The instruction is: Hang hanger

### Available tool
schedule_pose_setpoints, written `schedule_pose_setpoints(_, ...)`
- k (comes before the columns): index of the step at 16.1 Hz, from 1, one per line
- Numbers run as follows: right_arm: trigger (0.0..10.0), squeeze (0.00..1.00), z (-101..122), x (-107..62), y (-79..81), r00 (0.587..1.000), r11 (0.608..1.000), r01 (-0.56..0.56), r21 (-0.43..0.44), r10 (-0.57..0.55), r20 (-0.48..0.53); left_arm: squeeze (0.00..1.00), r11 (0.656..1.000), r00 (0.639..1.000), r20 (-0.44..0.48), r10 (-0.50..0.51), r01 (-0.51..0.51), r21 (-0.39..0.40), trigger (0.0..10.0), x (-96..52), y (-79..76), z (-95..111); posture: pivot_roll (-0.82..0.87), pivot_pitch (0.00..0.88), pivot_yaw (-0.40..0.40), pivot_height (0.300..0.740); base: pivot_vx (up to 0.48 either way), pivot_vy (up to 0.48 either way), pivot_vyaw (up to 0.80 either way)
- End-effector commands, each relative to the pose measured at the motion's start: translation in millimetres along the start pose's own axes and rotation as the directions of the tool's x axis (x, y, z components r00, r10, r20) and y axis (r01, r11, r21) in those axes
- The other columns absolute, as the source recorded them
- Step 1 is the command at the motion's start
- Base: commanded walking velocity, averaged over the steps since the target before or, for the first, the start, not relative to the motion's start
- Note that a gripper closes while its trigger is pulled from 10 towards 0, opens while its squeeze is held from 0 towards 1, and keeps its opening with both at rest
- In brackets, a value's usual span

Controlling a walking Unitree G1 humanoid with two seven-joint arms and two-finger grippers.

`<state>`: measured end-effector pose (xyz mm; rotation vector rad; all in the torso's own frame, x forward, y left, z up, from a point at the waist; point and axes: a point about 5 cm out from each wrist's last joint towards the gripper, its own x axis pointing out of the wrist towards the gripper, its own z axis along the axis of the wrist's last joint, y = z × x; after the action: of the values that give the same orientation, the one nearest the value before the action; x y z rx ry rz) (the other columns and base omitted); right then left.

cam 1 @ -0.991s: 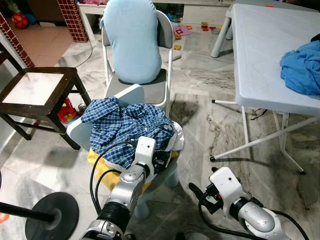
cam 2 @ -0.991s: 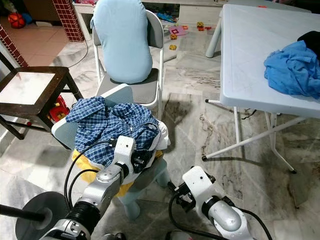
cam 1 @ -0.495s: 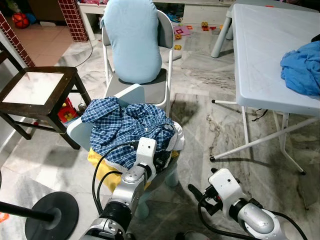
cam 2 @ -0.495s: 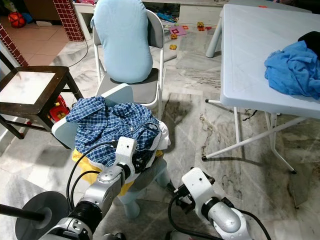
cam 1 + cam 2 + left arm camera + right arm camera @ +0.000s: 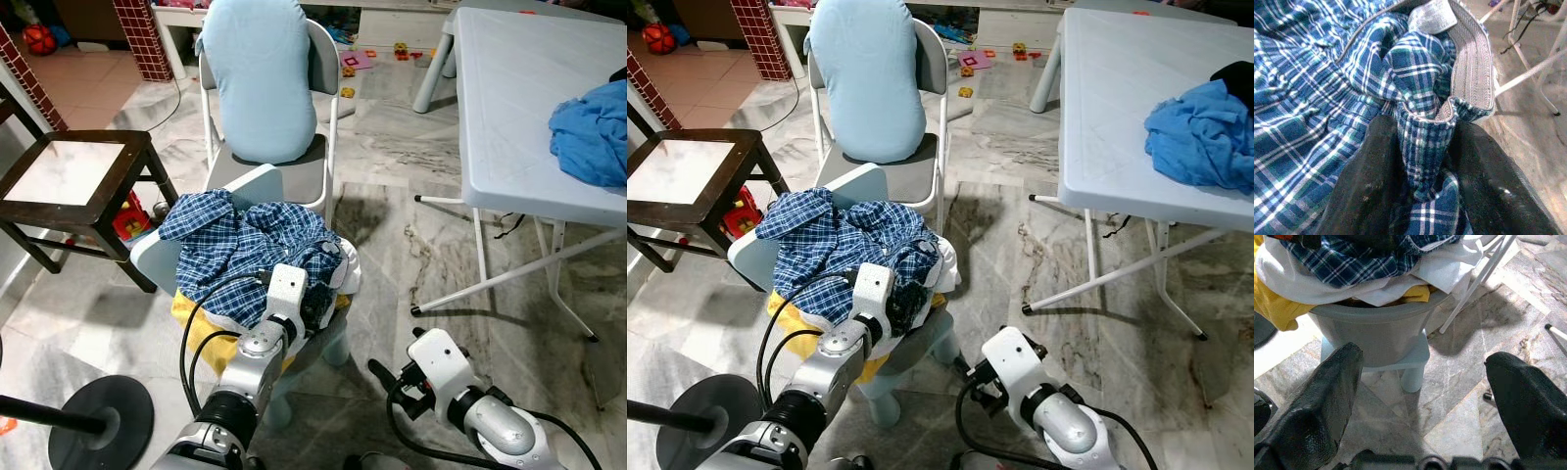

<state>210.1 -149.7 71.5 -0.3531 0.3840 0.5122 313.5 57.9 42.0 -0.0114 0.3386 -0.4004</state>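
While reaching forward, left end effector pinches plaid shirt.

Our silver left arm reaches forward, its two-fingered black left gripper closed with a fold of cloth pinched between the two fingers. Our silver right arm sits low and bent, its black right gripper pointing down with fingers spread wide apart, holding nothing.

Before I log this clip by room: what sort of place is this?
Most likely a lived-in home room: toys on the marble floor, a folding chair with a cushion, and a plaid shirt piled with laundry.
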Motion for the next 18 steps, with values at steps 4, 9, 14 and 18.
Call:
schedule_pose_setpoints(4,10.0,0.0,5,4.0,1.7,1.0,1.0,-0.018,-0.006,0.018,0.004,0.0,0.985,1.0,0.009,-0.003,0.002,0.175,0.0,-0.7,2.6,0,-0.21,0.136,-0.023,0.74,0.0,0.0,0.0)
schedule_pose_setpoints(9,10.0,0.0,4,6.2,1.6,1.0,1.0,-0.024,-0.006,0.024,0.007,0.0,0.969,1.0,0.023,-0.003,-0.003,0.247,0.0,-3.5,2.8,-3,-0.2,0.127,-0.025,0.74,0.0,0.0,0.0)
schedule_pose_setpoints(14,10.0,0.0,2,11.4,0.1,1.0,1.0,-0.028,-0.009,0.028,0.006,0.0,0.974,0.994,0.083,0.072,-0.088,0.207,0.0,-5.3,9.9,5,-0.2,0.121,-0.024,0.74,0.0,0.0,0.0)
schedule_pose_setpoints(18,10.0,0.0,0,15.2,4.0,1.0,1.0,-0.028,0.0,0.028,0.009,0.0,0.883,0.91,0.415,0.025,-0.215,0.417,0.0,-21.9,9.6,47,-0.17,0.121,-0.017,0.74,0.0,0.0,0.0)
